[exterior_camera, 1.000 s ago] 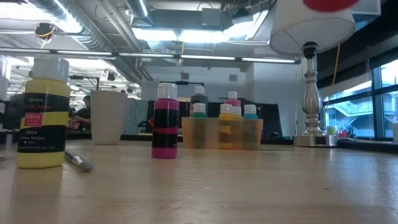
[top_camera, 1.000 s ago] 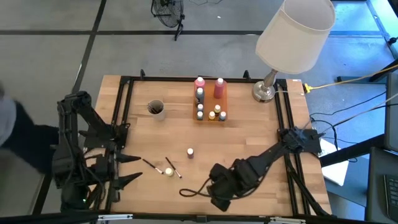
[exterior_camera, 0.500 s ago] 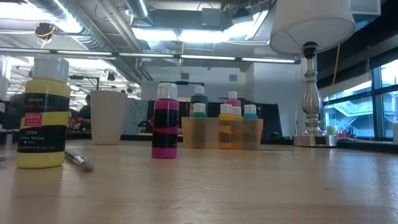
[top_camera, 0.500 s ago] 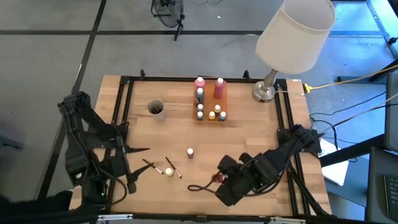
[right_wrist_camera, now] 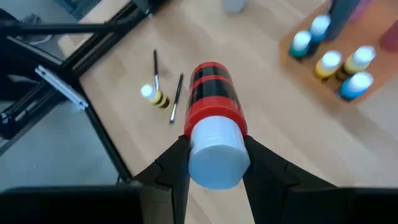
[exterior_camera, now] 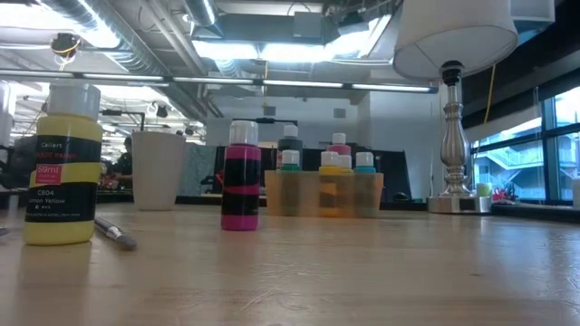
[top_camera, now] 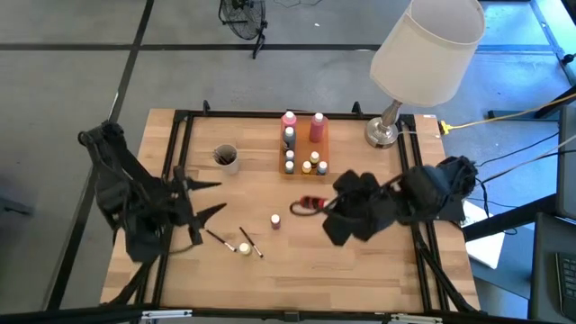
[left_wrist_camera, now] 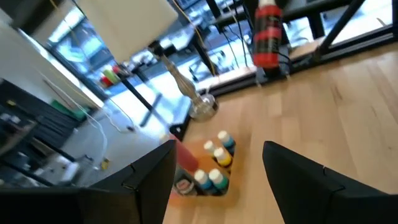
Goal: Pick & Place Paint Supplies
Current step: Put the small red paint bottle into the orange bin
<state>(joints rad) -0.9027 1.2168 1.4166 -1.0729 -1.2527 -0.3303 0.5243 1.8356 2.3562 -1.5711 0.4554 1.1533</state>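
My right gripper (top_camera: 317,205) hangs over the middle of the table, shut on a red bottle (top_camera: 309,203) with black bands and a white cap (right_wrist_camera: 217,155). My left gripper (top_camera: 209,200) is open above the table's left part, with nothing between its fingers. A pink bottle (top_camera: 275,220) and a yellow bottle (top_camera: 244,247) stand on their bases on the wood. Two thin brushes (top_camera: 216,238) lie flat by the yellow bottle. An orange tray (top_camera: 304,148) at the far middle holds several bottles. My right gripper pinches the red bottle at its white-capped end (right_wrist_camera: 214,163) between the two fingers. The bottle juts out ahead of the fingers, along them, base foremost toward the table's left. The fingers slant downward. The bottle is lifted clear of the table.
A cup (top_camera: 225,157) stands at the far left of the wood. A big white-shaded lamp (top_camera: 423,49) on a metal base (top_camera: 382,133) stands at the far right corner. Black frame rails run along the table's edges. Bare wood lies along the near edge.
My right gripper has risen from the near edge and gone toward the far edge, carrying the red bottle up over the table's middle. My left gripper has gone toward the far edge and the table's middle, rolling about its own line, still open.
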